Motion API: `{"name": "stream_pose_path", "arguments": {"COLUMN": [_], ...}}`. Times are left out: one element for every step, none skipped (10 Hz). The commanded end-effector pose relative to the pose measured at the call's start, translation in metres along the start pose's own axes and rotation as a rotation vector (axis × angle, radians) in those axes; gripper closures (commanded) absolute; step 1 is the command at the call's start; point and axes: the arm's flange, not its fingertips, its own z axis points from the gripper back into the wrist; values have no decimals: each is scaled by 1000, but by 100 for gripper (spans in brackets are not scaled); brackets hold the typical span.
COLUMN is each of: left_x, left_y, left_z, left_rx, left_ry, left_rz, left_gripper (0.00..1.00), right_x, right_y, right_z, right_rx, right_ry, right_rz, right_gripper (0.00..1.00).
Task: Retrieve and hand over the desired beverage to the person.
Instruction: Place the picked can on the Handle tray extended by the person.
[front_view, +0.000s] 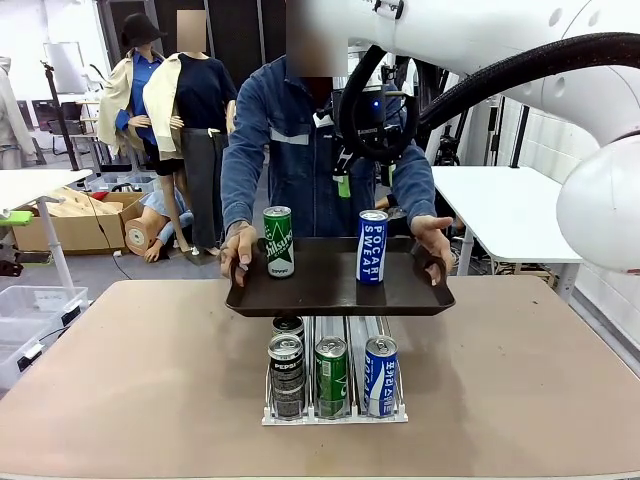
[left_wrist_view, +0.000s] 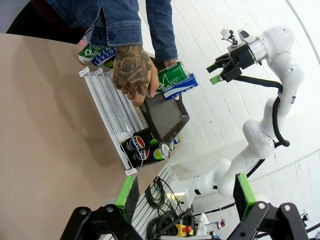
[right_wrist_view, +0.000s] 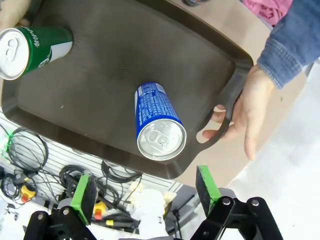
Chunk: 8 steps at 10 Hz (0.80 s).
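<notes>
Landmark: dark brown tray, held level above the tabletop by the person.
Person's hands: one hand grips the tray's left end, the other hand its right handle; in the right wrist view the fingers wrap the handle cut-out.
Green can: upright on the tray, near its left end.
Blue Pocari Sweat can: upright on the tray, towards its right end, well apart from the green can.
Can rack: white, on the tabletop directly below the tray.
Rack contents: Pepsi can in the left lane with another can behind it, green can in rack in the middle lane, blue can in rack in the right lane.
Right gripper: above the tray's near edge, looking down on the blue can's top; jaws wide, holding nothing.
Left gripper: off to the side of the tray, above the tabletop; jaws wide, holding nothing.
</notes>
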Motion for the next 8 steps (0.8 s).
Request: {"name": "stream_pose_path", "arguments": {"left_x": [-1,-1,-1,-1,-1,-1,-1,-1], "left_y": [-2,-2,-2,-2,-2,-2,-2,-2], "left_z": [2,2,2,2,2,2,2,2], "left_rx": [-2,-2,-2,-2,-2,-2,-2,-2], "left_ry": [-5,-5,-5,-5,-5,-5,-5,-5], "left_rz": [-6,-6,-6,-6,-6,-6,-6,-6], "left_gripper": [0,0,0,0,0,0,0,0], "right_x": [1,1,1,1,1,0,-5,-8], "right_y": [0,0,0,0,0,0,-8,-13], "right_z": [0,0,0,0,0,0,2,3], "right_rx": [3,3,3,3,3,0,34,49], "right_ry": [-3,-3,-3,-3,-3,0,-9,-13], "right_rz": [-3,-3,-3,-3,-3,0,-8,-17], "right_gripper": [0,0,0,0,0,0,0,0]}}
